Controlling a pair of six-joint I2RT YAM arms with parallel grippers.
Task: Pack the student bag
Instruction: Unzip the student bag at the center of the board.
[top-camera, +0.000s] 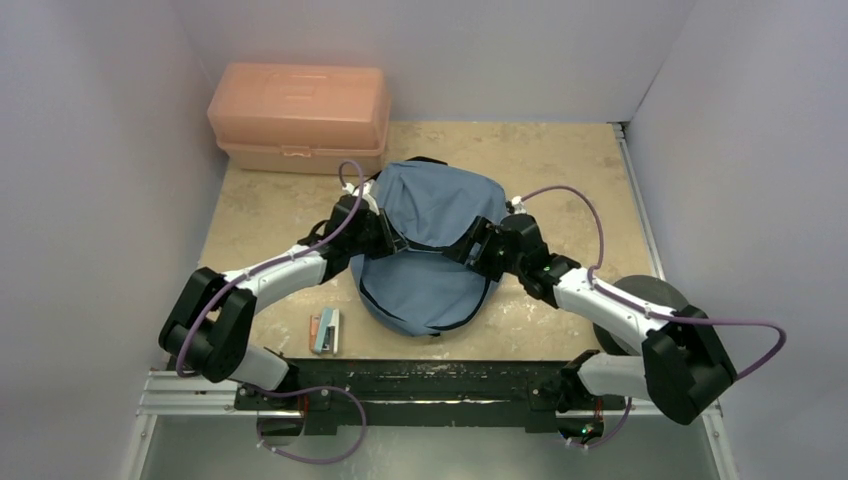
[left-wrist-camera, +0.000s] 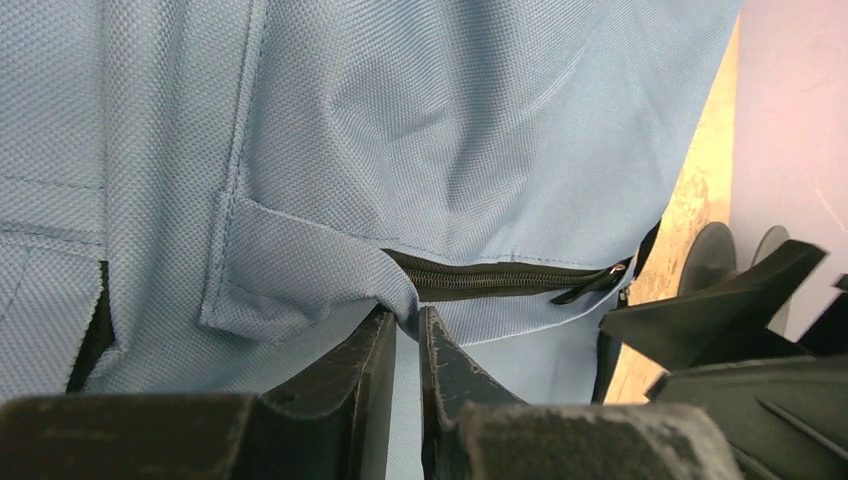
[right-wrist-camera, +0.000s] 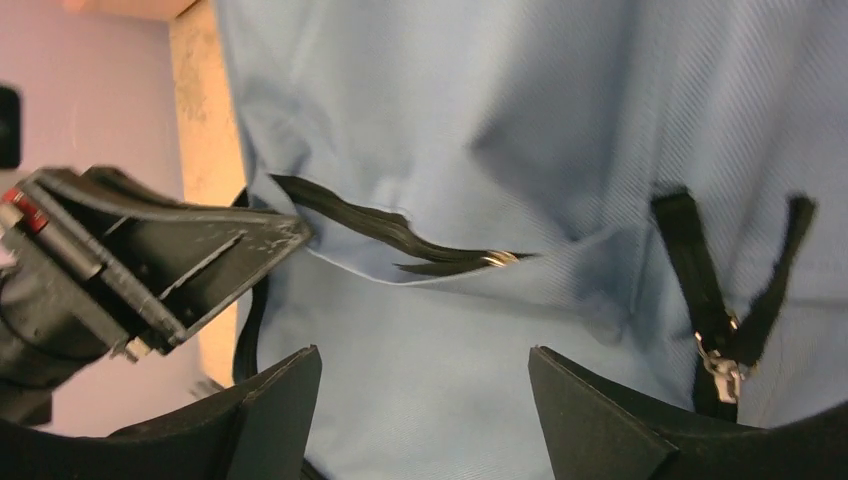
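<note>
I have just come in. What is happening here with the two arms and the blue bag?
Both arms work on the student bag, lying in the middle of the table. The left gripper pinches a fold of fabric beside the zipper. The right gripper is open over the bag, holding nothing. A small item lies on the table nearby.

Nothing legible is showing: bag (top-camera: 430, 250) and pink box (top-camera: 298, 115) are showing no readable marks, and the small teal stapler (top-camera: 324, 332) is coming through too small to read.

Dusty-blue student bag (top-camera: 430, 215), black straps (right-wrist-camera: 690, 260), salmon-pink box (top-camera: 300, 115), beige table (top-camera: 560, 160).
</note>
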